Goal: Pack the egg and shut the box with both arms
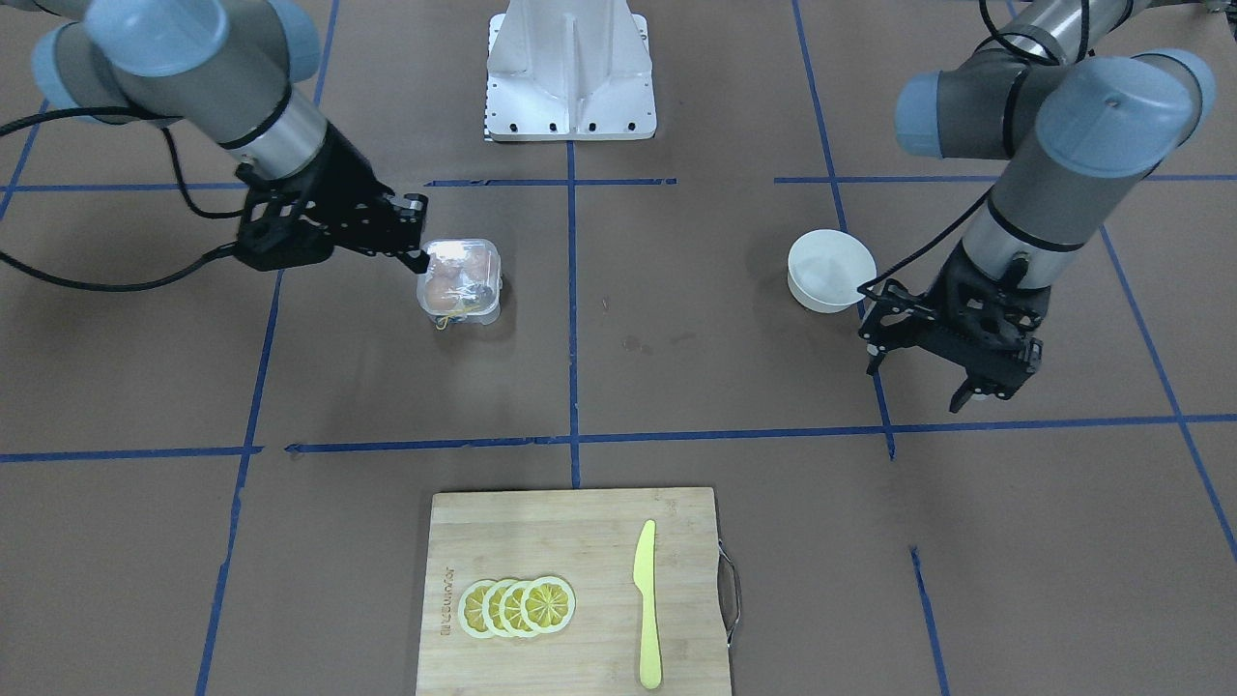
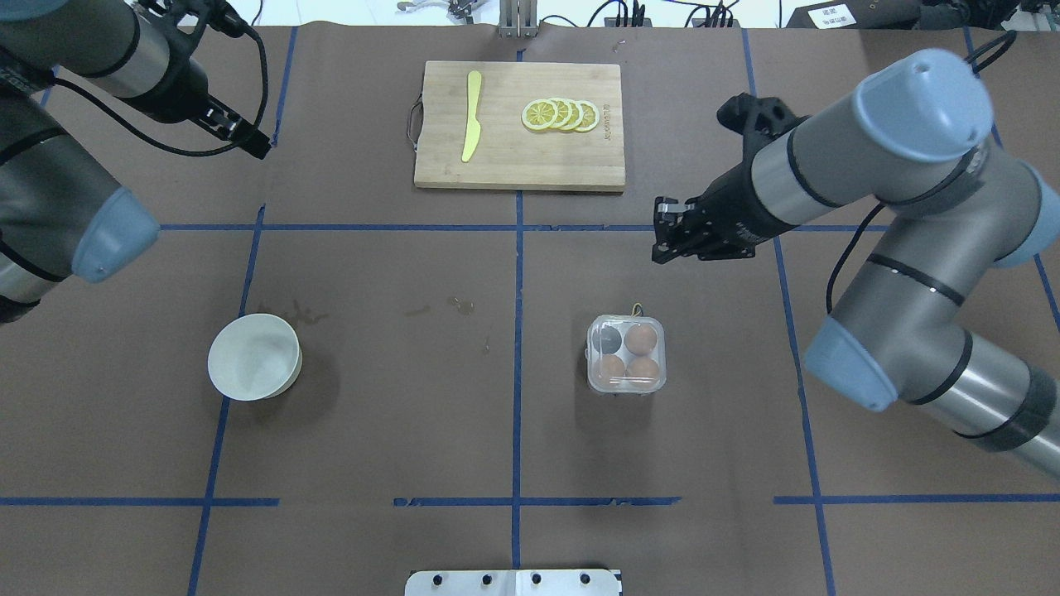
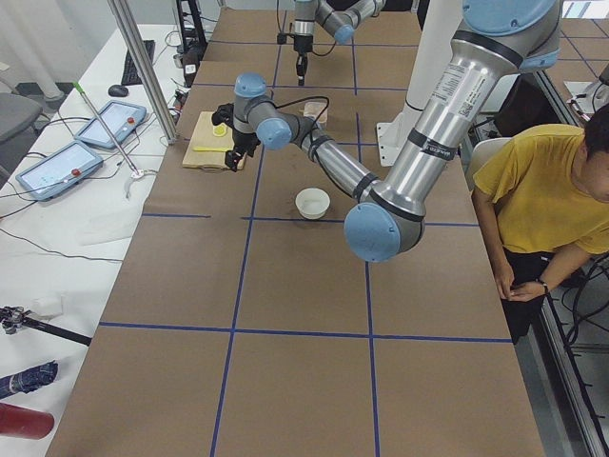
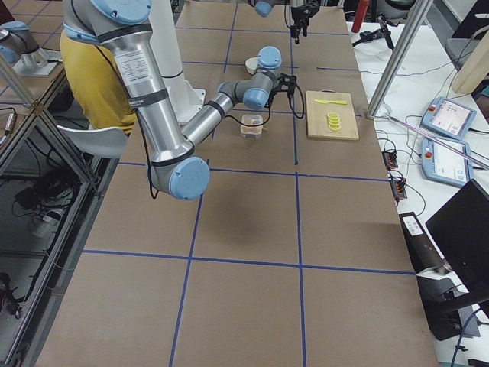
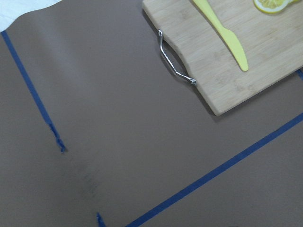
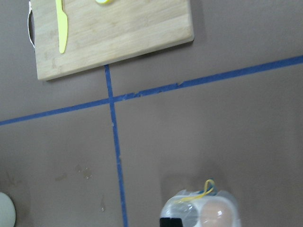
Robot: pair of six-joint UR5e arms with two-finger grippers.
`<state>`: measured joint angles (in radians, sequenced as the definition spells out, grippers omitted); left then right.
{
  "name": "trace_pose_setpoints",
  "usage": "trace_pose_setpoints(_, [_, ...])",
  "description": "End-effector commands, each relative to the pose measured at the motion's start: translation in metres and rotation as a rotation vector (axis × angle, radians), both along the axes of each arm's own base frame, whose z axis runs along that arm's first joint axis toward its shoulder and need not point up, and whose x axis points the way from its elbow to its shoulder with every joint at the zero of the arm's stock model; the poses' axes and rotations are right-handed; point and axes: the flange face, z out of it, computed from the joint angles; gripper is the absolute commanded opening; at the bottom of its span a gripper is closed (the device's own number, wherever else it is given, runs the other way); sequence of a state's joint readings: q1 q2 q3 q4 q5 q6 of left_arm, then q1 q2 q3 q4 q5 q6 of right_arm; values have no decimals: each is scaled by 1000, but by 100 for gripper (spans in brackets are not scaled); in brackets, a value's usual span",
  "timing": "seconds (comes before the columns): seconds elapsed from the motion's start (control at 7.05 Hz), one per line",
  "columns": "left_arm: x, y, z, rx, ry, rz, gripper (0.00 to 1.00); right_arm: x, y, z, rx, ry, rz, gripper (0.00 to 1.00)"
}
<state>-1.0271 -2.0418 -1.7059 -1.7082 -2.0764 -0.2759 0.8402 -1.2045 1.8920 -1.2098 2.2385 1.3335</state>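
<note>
The clear-plastic box [image 2: 626,353] stands right of the table's middle and also shows in the front view [image 1: 461,280]. Its lid appears to lie down over the cells. Three alike brown eggs fill three cells, one of them the egg [image 2: 641,338]; the fourth cell looks dark. A bit of yellow sticks out at its far edge [image 6: 206,189]. My right gripper [image 2: 659,232] is shut and empty, above the table just beyond the box and apart from it [image 1: 418,232]. My left gripper [image 1: 918,384] is open and empty, far off at the other side past the bowl.
A white round bowl [image 2: 254,356] stands on the left half. A wooden cutting board [image 2: 513,157] at the far middle carries a yellow knife [image 2: 471,124] and lemon slices [image 2: 561,114]. A person in yellow [image 3: 533,181] sits beside the table.
</note>
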Motion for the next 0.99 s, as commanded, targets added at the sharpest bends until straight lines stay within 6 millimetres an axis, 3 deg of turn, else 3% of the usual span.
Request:
trace_pose_setpoints(0.0, [-85, -21, 38, -61, -56, -52, 93, 114, -40, 115, 106, 134, -4, 45])
trace_pose_setpoints(0.14, [-136, -25, 68, -42, -79, -37, 99, 152, -58, 163, 124, 198, 8, 99])
trace_pose_setpoints(0.43, [-221, -33, 123, -33, -124, -30, 99, 233, -100, 254, 164, 308, -12, 100])
trace_pose_setpoints(0.57, [-250, -20, 149, -33, -81, 16, 99, 266, -111, 294, 191, 364, -73, 100])
trace_pose_setpoints(0.71, [-279, -16, 180, -99, -47, 5, 99, 302, -114, 308, 173, 392, -94, 100])
trace_pose_setpoints(0.85, [-285, 16, 234, -110, -58, 80, 100, 327, -128, 294, 161, 405, -115, 100])
